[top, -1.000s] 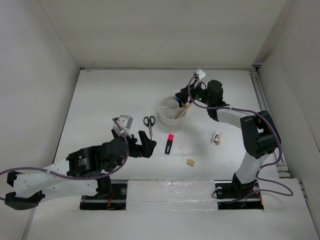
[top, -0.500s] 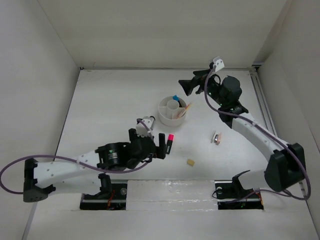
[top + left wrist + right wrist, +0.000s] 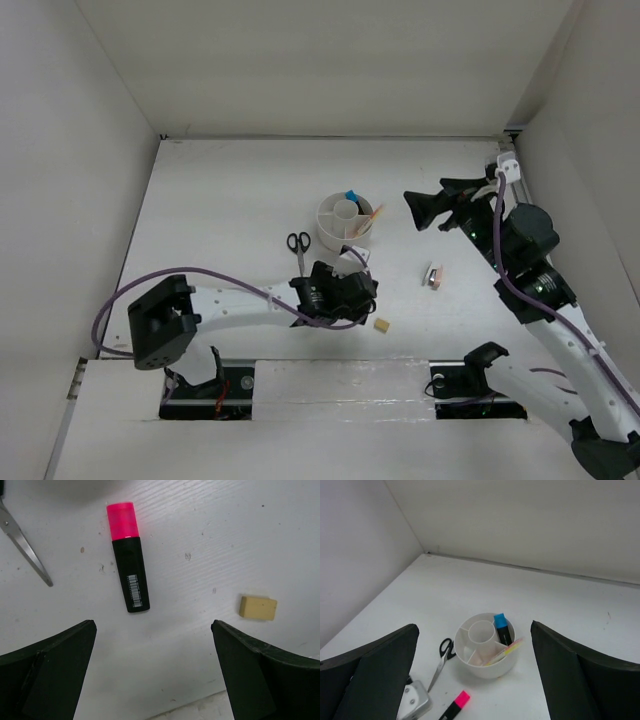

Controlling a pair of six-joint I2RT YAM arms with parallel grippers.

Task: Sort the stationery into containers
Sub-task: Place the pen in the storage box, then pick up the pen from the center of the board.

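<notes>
Left gripper [image 3: 154, 677] gapes over pink-capped highlighter [image 3: 128, 565].
It lies flat just ahead of the spread fingers [image 3: 50, 670]; right gripper [image 3: 425, 208], likewise released, hangs high up, well to the right of the organiser [image 3: 325, 232].

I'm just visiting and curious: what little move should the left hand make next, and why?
Probably lower straight down over the pink-capped highlighter and close. The left hand hangs open above it, the highlighter lies loose on the table between its fingers, outside the organiser.

I can read no words. The black plastic highlighter with a pink cap [image 3: 128, 555] has a white barcode [image 3: 135, 586], but its numbers are too tiny.
</notes>
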